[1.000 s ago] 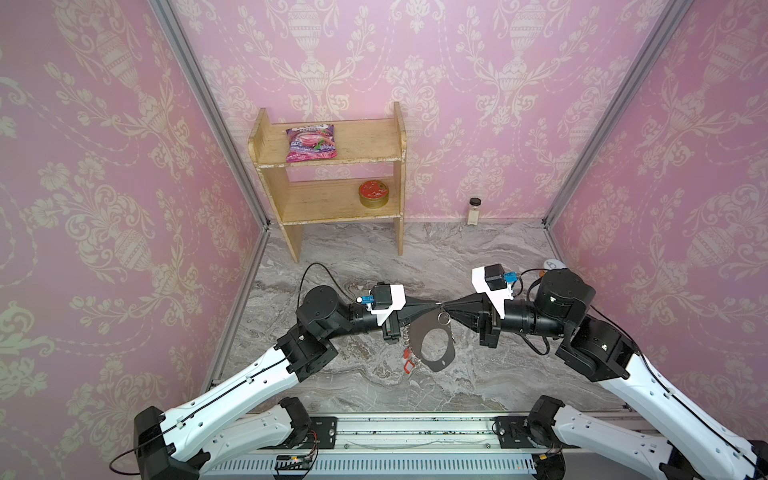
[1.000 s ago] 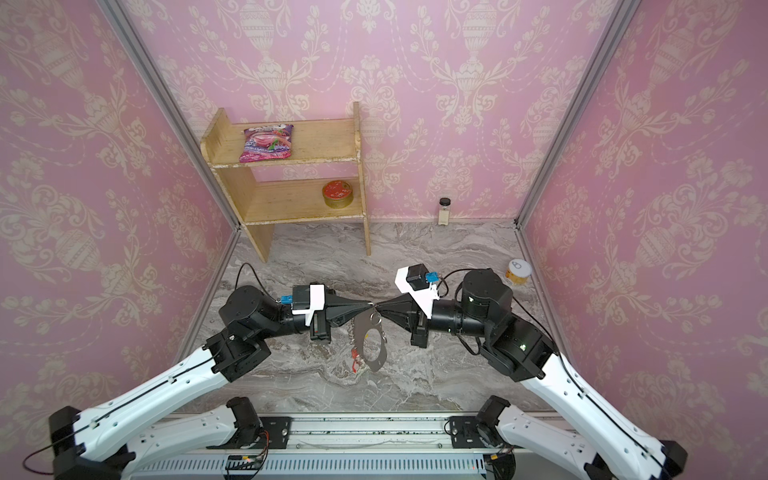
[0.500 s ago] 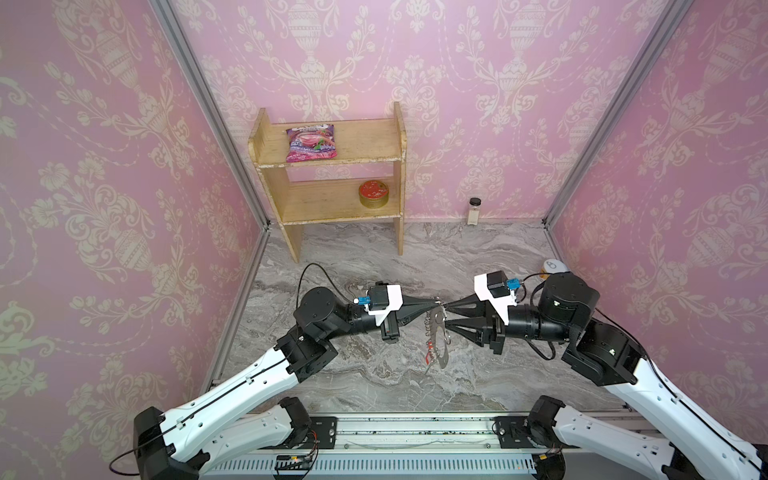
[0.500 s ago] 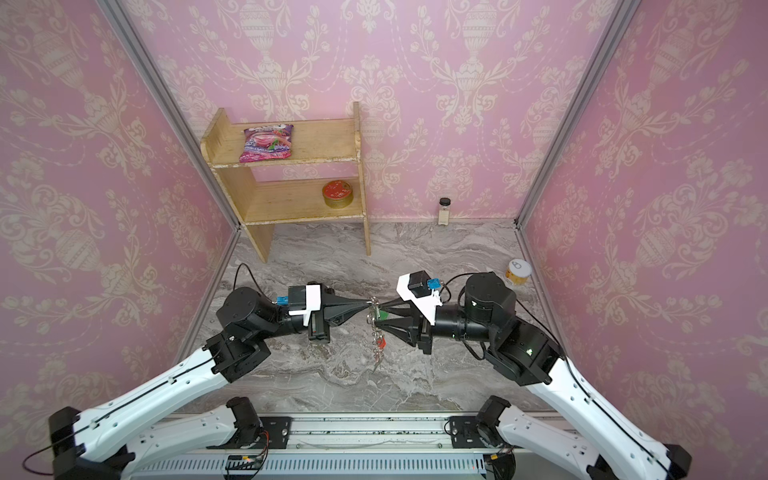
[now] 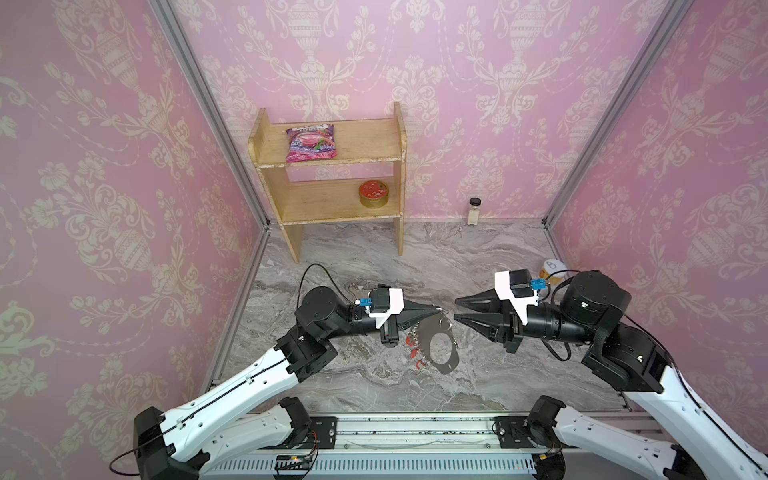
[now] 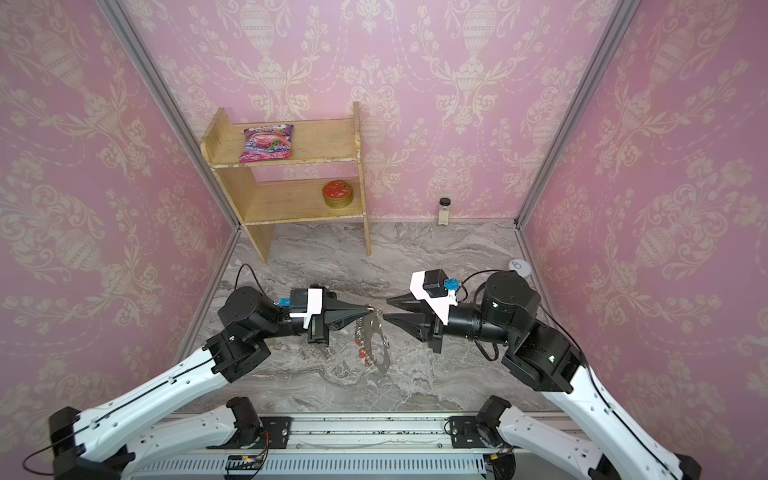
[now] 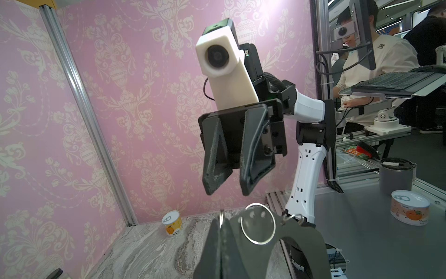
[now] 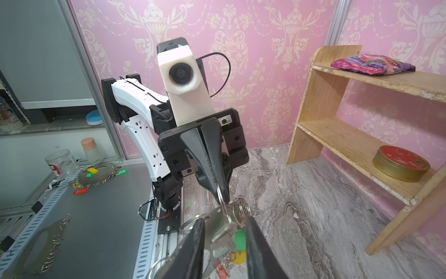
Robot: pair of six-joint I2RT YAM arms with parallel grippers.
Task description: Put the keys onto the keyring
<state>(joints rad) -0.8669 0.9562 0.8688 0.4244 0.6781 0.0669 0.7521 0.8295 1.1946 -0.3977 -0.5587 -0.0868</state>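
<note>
The keyring [image 5: 426,332] [image 6: 370,332], a flat grey hoop edged with small loops and red tags, hangs tilted above the marble floor. My left gripper [image 5: 440,309] [image 6: 371,308] [image 7: 221,217] is shut on one small silver loop at the hoop's top. My right gripper [image 5: 456,308] [image 6: 385,308] faces it a short way to the right, open and holding nothing. In the right wrist view the keys [image 8: 218,250], silver with a pale mint tag, dangle with green and yellow tags under the left gripper's tips [image 8: 220,198], between my spread right fingers [image 8: 252,232] without touching them.
A wooden shelf [image 5: 332,187] at the back holds a candy bag [image 5: 311,143] and a red-lidded tin [image 5: 374,193]. A small jar [image 5: 473,210] stands by the back wall. A can [image 5: 552,266] sits near the right wall behind my right arm.
My right gripper was shut at the keyring opposite the left one; it has opened and drawn back to the right. The keyring swung edge-on, then turned flat again. The left gripper kept its hold.
</note>
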